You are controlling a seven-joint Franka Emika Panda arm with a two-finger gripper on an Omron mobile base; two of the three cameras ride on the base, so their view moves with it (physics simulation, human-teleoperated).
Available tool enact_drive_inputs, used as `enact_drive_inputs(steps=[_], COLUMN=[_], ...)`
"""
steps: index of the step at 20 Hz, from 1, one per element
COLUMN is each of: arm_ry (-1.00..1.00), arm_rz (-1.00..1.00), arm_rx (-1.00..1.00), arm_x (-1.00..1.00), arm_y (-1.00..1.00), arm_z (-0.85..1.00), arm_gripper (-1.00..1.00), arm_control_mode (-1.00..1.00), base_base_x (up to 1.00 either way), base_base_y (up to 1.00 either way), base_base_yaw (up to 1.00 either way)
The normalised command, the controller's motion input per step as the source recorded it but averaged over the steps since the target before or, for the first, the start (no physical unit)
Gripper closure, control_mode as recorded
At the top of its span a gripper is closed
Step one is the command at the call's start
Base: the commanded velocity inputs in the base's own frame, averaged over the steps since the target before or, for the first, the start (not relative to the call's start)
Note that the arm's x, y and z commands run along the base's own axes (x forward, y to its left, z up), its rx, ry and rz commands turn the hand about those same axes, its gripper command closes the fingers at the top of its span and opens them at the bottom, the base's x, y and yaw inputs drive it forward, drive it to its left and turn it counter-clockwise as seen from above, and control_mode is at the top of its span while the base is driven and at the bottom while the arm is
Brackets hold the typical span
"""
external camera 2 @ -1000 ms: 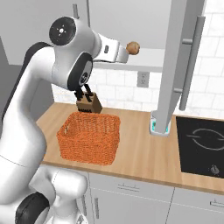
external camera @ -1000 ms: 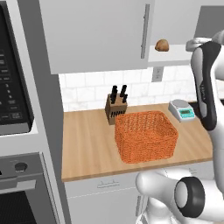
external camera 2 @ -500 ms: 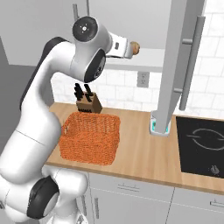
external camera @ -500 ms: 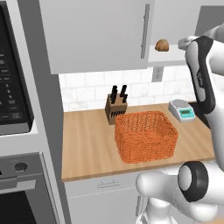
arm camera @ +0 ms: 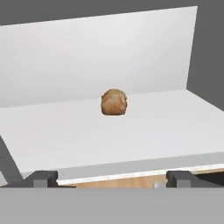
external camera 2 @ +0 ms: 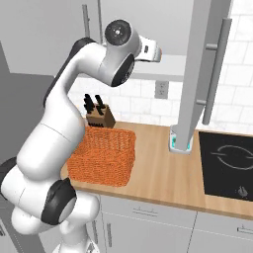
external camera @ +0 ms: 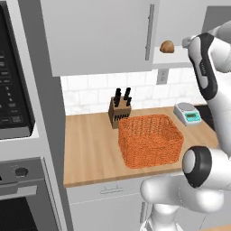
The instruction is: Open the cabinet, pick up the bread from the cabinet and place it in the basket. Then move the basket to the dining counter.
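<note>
So we've got the cabinet [external camera 2: 205,74] door swung open, edge-on to us in the right base view, with its long silver bar handle sticking out toward 3 o'clock. On the white shelf [arm camera: 131,131] inside sits the bread [arm camera: 114,102], a little golden-brown bun, all alone in the middle of the shelf and well apart from the back wall. In the left base view we can spot the same bun [external camera: 167,47] up at about 1 o'clock, sitting on the shelf just past the edge of the wider grey-doored cabinet [external camera: 99,36].

The gripper [arm camera: 113,178] is held in front of the shelf edge, pointing straight at the bun. Its two dark fingertips [arm camera: 41,178] poke up at 7 and 5 o'clock in the hand view, spread wide with nothing between them, so the claw is released. The bun is at roughly 12 o'clock from the fingers and not touching either one.

Down on the wood worktop, the basket [external camera: 151,140] sits out in the open with nothing in it that we can see. The knife block [external camera: 119,110] stands just behind it at its 11 o'clock, and a small kitchen scale [external camera: 188,113] is off at its 2 o'clock near the tile backsplash. In the right base view there's a black cooktop [external camera 2: 227,165] at 3 o'clock.
</note>
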Motion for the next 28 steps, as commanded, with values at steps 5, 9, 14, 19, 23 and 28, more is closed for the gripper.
enact_drive_inputs(steps=[5, 9, 14, 19, 23, 28], arm_ry=[0.0, 0.0, 0.0, 0.0, 0.0, 0.0], arm_rz=[0.0, 0.0, 0.0, 0.0, 0.01, 0.02], arm_rx=[0.0, 0.0, 0.0, 0.0, 0.0, 0.0], arm_x=[0.57, 0.51, 0.35, 0.38, 0.39, 0.33], arm_y=[0.0, 0.0, 0.0, -0.01, -0.07, -0.06], arm_z=[0.0, -0.03, -0.17, -0.18, 0.0, 0.0], arm_gripper=[-1.0, -1.0, -1.0, -1.0, -1.0, -1.0], arm_control_mode=[-1.0, -1.0, -1.0, -1.0, -1.0, -1.0], base_base_x=[0.0, 0.0, 0.0, 0.0, 0.0, 0.0], base_base_y=[0.0, 0.0, 0.0, 0.0, 0.0, 0.0], base_base_yaw=[0.0, 0.0, 0.0, 0.0, 0.0, 0.0])
